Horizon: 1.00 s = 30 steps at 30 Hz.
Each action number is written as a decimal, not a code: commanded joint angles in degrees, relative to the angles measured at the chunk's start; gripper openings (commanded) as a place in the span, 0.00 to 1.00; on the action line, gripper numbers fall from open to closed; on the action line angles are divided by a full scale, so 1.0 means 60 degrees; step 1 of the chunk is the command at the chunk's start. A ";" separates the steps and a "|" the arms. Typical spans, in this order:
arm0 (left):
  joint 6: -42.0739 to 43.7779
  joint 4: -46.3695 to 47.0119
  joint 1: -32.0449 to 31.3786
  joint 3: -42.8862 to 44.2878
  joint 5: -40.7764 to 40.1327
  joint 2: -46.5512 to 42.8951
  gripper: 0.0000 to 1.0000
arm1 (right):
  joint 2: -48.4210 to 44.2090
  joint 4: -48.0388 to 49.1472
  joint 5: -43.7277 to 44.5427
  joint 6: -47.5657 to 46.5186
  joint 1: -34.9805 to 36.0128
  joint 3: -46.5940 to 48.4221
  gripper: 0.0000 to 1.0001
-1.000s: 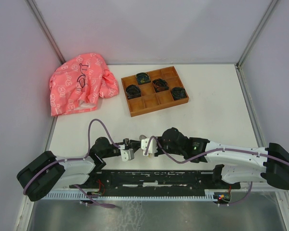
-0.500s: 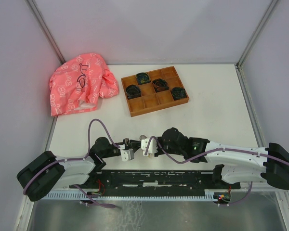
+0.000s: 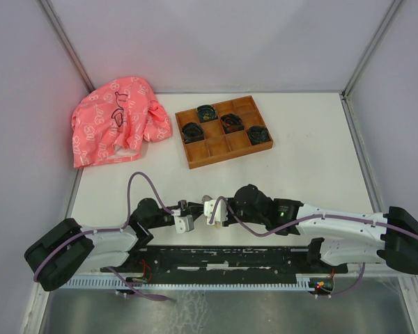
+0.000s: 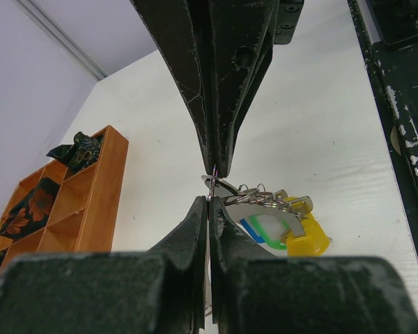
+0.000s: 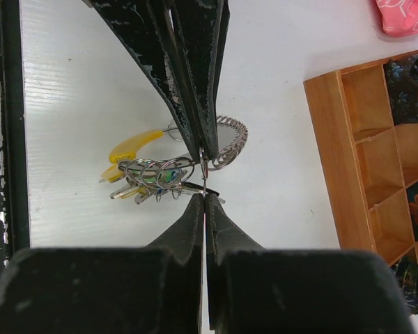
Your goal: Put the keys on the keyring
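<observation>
The left end effector (image 4: 210,186) and the right end effector (image 5: 204,184) were both shut tight, close together on the keyring (image 5: 226,142), which hung above the desk (image 4: 299,104) with its green tag (image 4: 268,229) and yellow tag (image 4: 306,240). The thin ring could slip from such narrow tips, or the bunch could swing because it was hanging from them. Nothing had moved since a second ago.

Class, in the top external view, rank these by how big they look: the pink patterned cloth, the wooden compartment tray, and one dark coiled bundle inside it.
1. Pink patterned cloth, largest, though only slightly.
2. Wooden compartment tray, nearly the cloth's size.
3. Dark coiled bundle, clearly smallest.
</observation>
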 commanded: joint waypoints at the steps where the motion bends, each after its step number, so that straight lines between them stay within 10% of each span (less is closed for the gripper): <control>1: -0.0316 0.0793 -0.0031 0.0120 0.0153 -0.0015 0.03 | 0.0035 0.0525 -0.0162 0.0133 0.0069 0.0440 0.01; 30: -0.0690 0.0425 -0.0025 0.0366 0.0025 0.0086 0.03 | -0.0209 0.1160 -0.0356 0.0246 0.0069 0.0295 0.01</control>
